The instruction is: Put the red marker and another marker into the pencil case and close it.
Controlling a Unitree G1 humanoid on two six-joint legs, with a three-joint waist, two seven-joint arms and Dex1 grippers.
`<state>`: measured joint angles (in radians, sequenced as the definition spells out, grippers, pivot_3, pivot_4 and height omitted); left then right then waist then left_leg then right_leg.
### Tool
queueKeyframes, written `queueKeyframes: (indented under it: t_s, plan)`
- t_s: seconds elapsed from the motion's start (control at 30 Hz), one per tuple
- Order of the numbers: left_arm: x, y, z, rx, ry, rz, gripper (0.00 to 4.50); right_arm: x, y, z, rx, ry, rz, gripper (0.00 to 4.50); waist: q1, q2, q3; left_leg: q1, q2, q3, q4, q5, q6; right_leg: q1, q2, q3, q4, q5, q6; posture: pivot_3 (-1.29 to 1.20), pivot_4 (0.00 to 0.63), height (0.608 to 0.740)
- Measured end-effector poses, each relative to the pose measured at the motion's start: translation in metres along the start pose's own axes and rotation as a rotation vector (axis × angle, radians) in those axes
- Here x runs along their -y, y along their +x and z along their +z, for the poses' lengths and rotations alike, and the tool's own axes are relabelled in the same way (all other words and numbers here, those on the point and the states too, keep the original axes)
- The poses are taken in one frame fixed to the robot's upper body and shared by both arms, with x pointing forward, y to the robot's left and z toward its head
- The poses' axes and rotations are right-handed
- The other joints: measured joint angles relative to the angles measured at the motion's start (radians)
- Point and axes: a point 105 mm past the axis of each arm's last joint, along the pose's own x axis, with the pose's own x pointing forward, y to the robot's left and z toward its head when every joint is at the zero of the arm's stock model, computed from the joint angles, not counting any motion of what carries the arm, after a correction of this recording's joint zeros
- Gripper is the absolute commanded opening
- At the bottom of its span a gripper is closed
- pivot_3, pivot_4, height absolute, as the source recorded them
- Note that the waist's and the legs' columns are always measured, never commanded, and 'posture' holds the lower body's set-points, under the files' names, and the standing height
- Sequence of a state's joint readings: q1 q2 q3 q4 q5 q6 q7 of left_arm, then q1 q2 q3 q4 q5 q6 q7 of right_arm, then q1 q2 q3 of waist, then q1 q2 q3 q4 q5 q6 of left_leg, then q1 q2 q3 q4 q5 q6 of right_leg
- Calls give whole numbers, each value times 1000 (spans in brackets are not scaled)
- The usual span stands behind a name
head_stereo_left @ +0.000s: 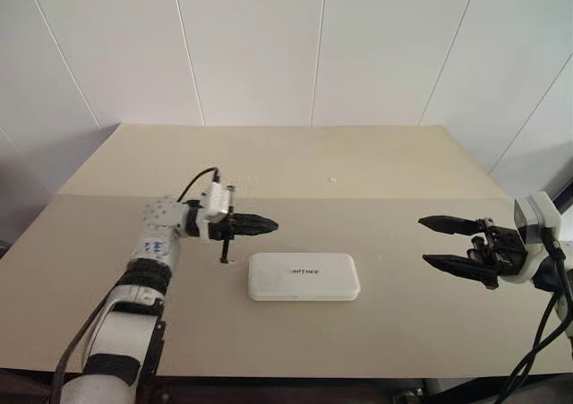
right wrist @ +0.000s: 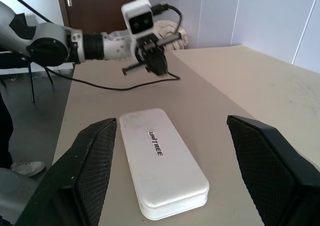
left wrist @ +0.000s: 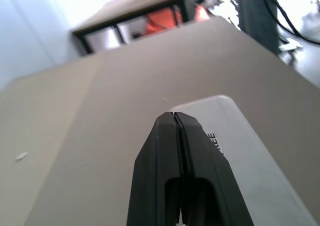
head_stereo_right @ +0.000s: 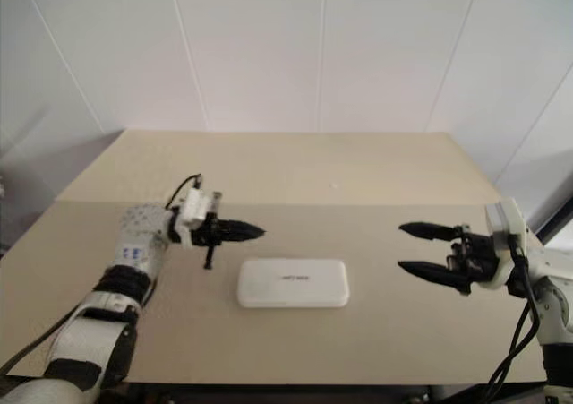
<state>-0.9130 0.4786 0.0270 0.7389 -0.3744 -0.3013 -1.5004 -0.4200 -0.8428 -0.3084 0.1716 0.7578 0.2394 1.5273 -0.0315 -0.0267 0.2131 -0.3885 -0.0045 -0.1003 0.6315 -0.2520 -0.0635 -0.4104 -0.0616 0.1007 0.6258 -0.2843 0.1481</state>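
We see the pencil case [head_stereo_left: 303, 276] lying shut on the table [head_stereo_left: 403, 332] between our raised grippers, left gripper [head_stereo_left: 269, 226] pressed together and empty, right gripper [head_stereo_left: 427, 241] spread wide, suggesting completion.

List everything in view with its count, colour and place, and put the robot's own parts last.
pencil case: one, white, lid shut, flat on the table between the two grippers, dark logo text on top.
table: one, beige, against the white panelled wall.
small white speck: one, on the table beyond the case.
left gripper: one, black fingers, shut and holding nothing, above the table just left of the case, pointing toward it.
right gripper: one, black fingers, open and holding nothing, right of the case, pointing toward it.
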Motion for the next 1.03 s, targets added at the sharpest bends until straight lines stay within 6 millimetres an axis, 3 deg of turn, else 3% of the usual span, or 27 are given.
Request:
queueKeyframes:
  t_s: [0.2, 0.43, 0.83, 1.03]
  plan:
    - [29, -52, -14, -70, -78, 88, 2128, 6, -1, 2, -2, 0, -11, 4500, 0, 0, 0, 1, 0, 0, 0, 0, 0, 0, 0, 0, 0, 0, -1, 0, 150, 740]
    - [37, -65, -6, -68, -73, 105, 4334, 12, 2, 4, 0, 2, -12, 4500, 4, 0, 0, 1, 0, 0, -1, 0, 0, 1, -1, 0, -2, 0, -1, 0, 150, 740]
    - [44, -94, -6, -130, -156, 145, 4465, 12, 4, -1, -15, 24, 3, 4500, -4, 1, 0, 1, 1, 1, -2, 0, 0, 0, 0, 0, -1, 0, -2, 0, 150, 740]
    - [43, -94, 1, -116, -153, 139, 4465, 12, 7, -3, -1, 26, 9, 4500, -1, 1, 0, 1, 1, 1, -2, 0, 0, 0, 0, 0, -2, 0, -2, 0, 150, 740]
